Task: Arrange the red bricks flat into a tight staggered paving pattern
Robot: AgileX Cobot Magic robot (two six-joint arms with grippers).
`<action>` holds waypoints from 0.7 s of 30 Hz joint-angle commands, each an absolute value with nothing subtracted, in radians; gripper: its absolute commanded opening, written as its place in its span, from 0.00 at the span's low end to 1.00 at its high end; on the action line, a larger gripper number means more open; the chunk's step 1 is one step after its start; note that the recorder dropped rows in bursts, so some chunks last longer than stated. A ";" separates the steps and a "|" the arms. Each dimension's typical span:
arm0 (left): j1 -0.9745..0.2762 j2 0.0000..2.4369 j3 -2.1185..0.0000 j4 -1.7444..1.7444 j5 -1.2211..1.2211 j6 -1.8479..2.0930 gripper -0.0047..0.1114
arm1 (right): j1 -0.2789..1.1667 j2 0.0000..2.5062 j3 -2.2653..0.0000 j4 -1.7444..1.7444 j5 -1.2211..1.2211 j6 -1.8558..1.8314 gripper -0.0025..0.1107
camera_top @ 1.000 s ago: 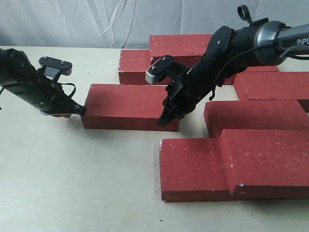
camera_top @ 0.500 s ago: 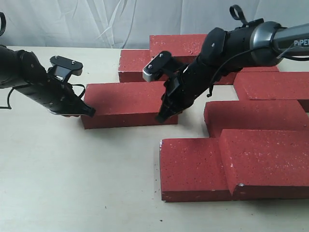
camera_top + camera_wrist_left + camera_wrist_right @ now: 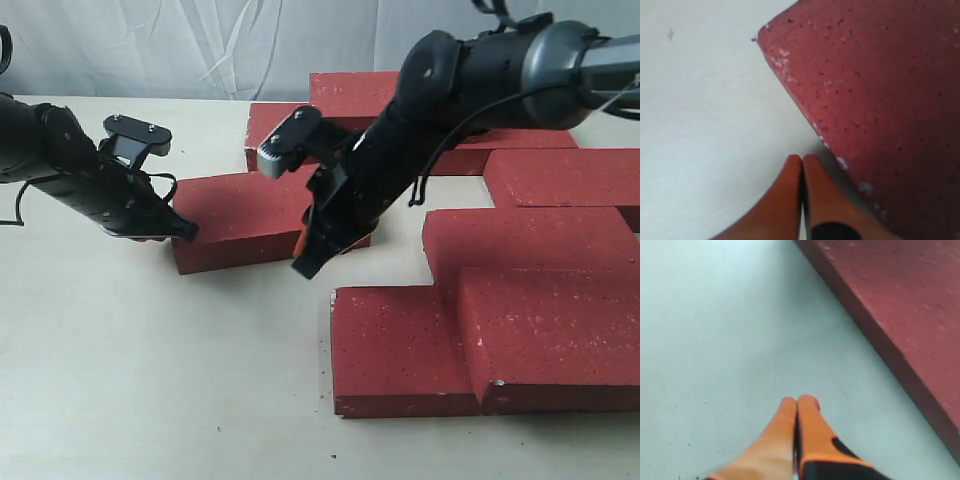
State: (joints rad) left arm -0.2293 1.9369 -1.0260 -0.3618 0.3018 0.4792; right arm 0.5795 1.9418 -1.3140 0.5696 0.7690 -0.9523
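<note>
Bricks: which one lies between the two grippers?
The leftmost brick, slightly skewed: shut left gripper at its left end, shut right gripper by its front right corner. The other bricks lie behind or further right.

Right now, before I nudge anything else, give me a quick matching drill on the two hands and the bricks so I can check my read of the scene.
Things:
1. left hand
2. right hand
3. loose middle brick
4. front two bricks

States:
A. touching side by side, nearest the exterior camera
B. shut, tip over bare table in front of a brick
C. shut, tip at a brick's left end
D. flat, skewed against the other bricks

Pairs: 1-C, 2-B, 3-D, 4-A
</note>
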 commanded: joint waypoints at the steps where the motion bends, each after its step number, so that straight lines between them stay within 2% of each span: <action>1: -0.232 1.934 -1.032 -0.381 0.294 0.480 0.04 | 0.632 1.998 -1.314 0.554 0.667 -0.994 0.01; 10: -0.260 1.934 -1.032 -0.392 0.263 0.482 0.04 | 0.629 2.041 -1.314 0.531 0.510 -0.960 0.01; 21: -0.262 1.965 -1.032 -0.415 0.109 0.482 0.04 | 0.629 2.098 -1.314 0.523 0.346 -0.911 0.01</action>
